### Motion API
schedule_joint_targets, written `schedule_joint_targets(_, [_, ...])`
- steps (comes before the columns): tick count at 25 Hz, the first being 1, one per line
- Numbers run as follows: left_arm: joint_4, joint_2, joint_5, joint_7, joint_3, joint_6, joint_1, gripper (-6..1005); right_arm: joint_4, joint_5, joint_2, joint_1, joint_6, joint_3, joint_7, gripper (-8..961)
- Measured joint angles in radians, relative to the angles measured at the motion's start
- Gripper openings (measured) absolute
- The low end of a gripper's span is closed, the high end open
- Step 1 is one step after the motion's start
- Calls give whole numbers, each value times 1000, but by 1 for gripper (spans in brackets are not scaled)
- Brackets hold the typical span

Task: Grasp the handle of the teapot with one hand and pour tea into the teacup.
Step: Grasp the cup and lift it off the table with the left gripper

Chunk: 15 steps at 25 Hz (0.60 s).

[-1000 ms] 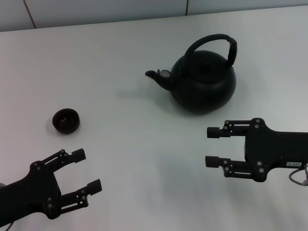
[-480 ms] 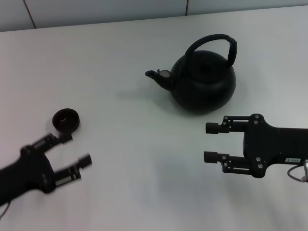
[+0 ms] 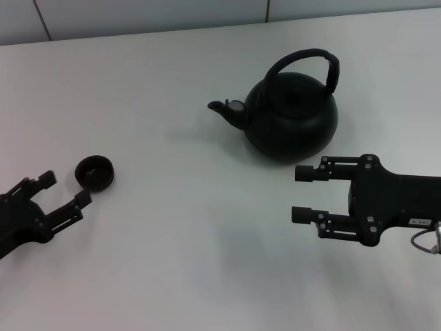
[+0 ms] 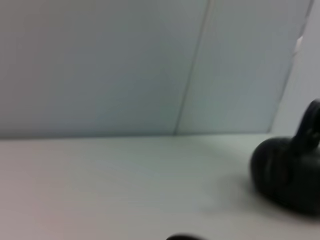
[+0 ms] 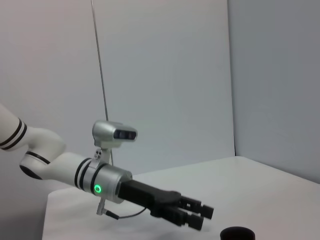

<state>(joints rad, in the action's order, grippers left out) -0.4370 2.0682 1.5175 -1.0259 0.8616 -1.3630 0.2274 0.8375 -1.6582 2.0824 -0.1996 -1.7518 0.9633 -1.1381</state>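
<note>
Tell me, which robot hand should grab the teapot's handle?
Probably the right. The right gripper is open and sits just in front of the teapot, whose handle arches above it. The left gripper, also open, is far off beside the teacup.

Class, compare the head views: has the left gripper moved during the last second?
Yes. The left gripper has swung toward the robot's left and away from the robot, and now sits open beside the teacup, which stayed put.
</note>
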Motion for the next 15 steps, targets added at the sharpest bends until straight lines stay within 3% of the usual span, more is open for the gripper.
schedule_joint_targets(4, [4, -1, 2, 0, 10, 99, -3, 862, 0, 2, 0, -7, 0, -1, 0, 593])
schedule_joint_targets(15, [45, 3, 1, 1, 18, 171, 36, 862, 0, 19, 1, -12, 0, -2, 0, 593])
